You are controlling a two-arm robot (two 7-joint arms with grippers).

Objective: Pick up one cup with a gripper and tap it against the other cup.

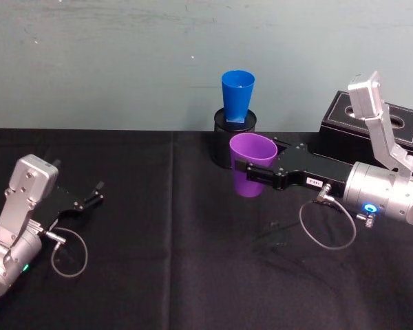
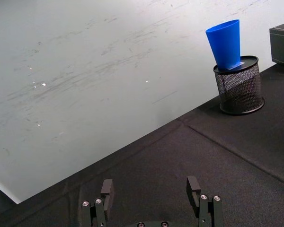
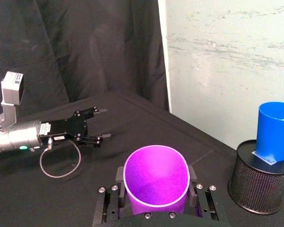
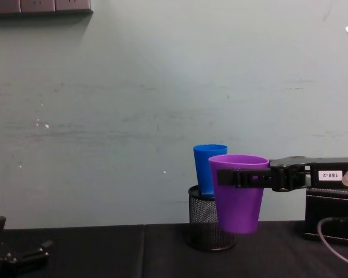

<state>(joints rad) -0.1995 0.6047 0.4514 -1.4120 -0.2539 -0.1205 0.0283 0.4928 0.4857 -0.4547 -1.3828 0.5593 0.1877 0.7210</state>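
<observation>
My right gripper (image 1: pixel 251 172) is shut on the purple cup (image 1: pixel 251 163), holding it upright above the black table, just in front of the blue cup. In the right wrist view the purple cup (image 3: pixel 156 182) sits between the black fingers (image 3: pixel 111 198). The blue cup (image 1: pixel 237 96) stands upright on top of a black mesh holder (image 1: pixel 227 141) at the back of the table; the two cups are a little apart. In the chest view the purple cup (image 4: pixel 239 194) overlaps the blue cup (image 4: pixel 207 168). My left gripper (image 1: pixel 96 192) rests open at the left, low over the cloth.
A black box (image 1: pixel 372 127) stands at the back right, behind my right arm. A pale wall runs along the table's far edge. The black cloth (image 1: pixel 172 275) covers the table between the two arms.
</observation>
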